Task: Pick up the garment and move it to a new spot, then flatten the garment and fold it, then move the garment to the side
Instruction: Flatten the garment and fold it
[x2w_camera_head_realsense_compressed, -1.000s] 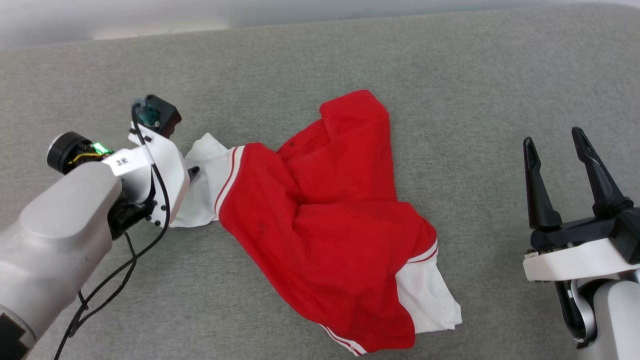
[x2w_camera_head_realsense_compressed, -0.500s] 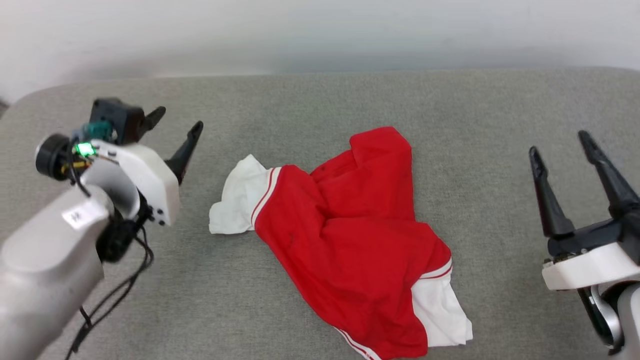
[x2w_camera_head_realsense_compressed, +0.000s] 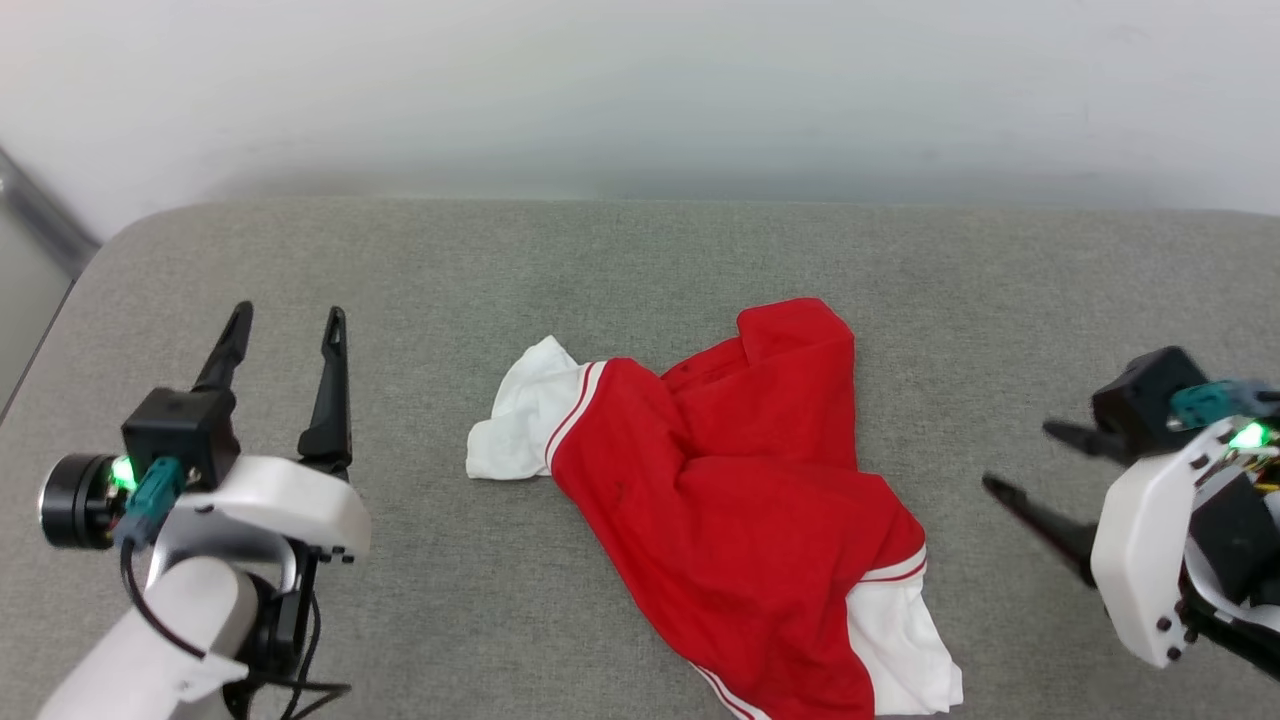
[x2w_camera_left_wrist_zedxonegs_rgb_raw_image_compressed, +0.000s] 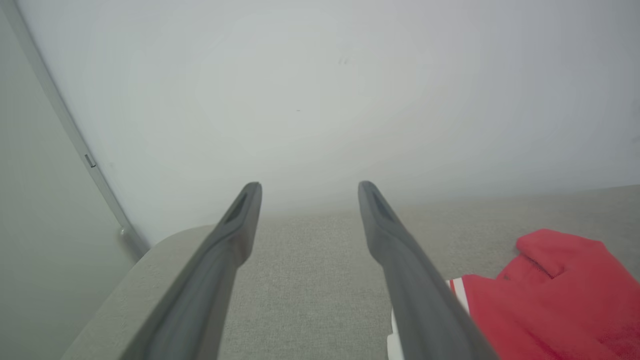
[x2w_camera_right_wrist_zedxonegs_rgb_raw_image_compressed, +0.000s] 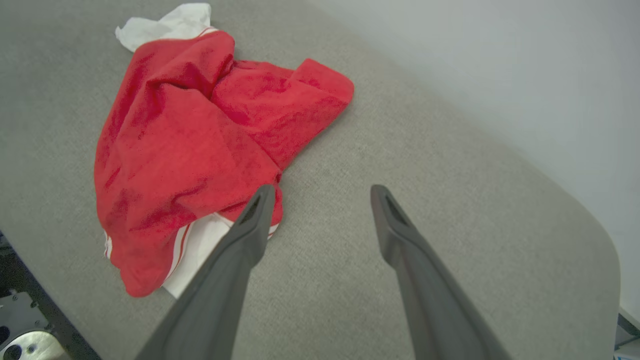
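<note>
The garment is seen lying crumpled on a grey padded surface, between the two sets of jaws and held by neither. The jaws of the left gripper are spread wide with nothing between them. Its fingers are pointed toward the pale wall, and one white sleeve with striped trim is found off to the outer side of its right-hand finger, near but apart. The jaws of the right gripper are likewise parted fully and nothing is gripped. Its fingertips are turned toward the garment's red body, whose edge and second white sleeve are found just beyond them. From the right wrist view, the red cloth is seen heaped ahead of the left-hand finger, while bare surface is seen between the jaws.
</note>
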